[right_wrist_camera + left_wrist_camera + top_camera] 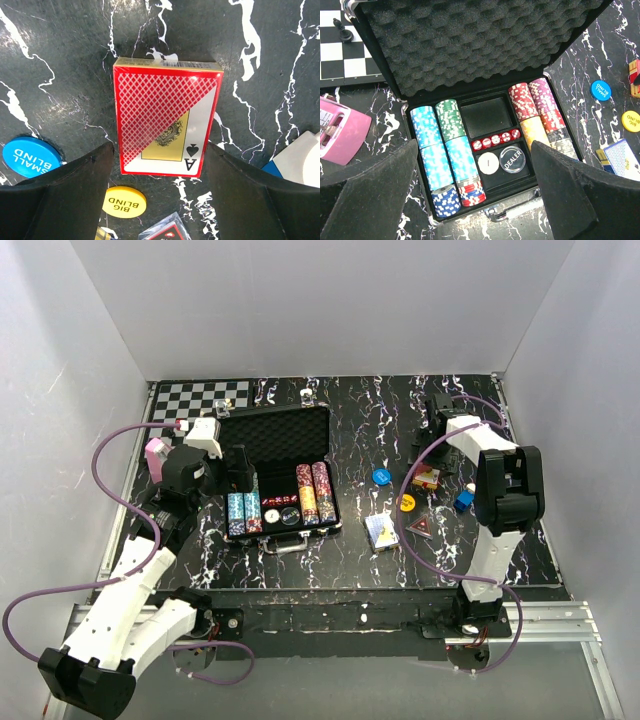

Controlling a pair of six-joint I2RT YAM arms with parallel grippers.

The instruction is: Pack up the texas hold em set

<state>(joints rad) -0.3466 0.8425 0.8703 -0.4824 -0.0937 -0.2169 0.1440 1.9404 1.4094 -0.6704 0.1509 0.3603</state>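
Left gripper: my left gripper hangs over the open case with its fingers spread wide and nothing between them.
Case: the black ribbed briefcase with the egg-crate foam lid lies open on the left half of the black marbled table, lid tipped back. Multicoloured chip rows fill both sides. The small red dice and the clear round dealer button sit in the middle.
Free slot: there's a bare black card well just above the dice, and I reckon that's where the decks go.
Loose buttons: the blue round Small Blind button and the yellow round Big Blind button are out on the table, right of the case.
Blue deck: the blue boxed card deck lies flat near the case's front right corner.
Red deck: the red boxed card deck lies flat just right of the buttons, apart from the case.
Right gripper: my right gripper is spread, one finger along each long edge of the red deck. I can't tell whether the pads touch it yet.
Handling: I'd call it a light, stiff carton, and the glossy wrap is probably slippery. I'd pinch across the long edges at mid-length, firm enough to hold without denting the box.
Case, later: it's likely heavy with chips, so I'd push the lid shut rather than lift the case.
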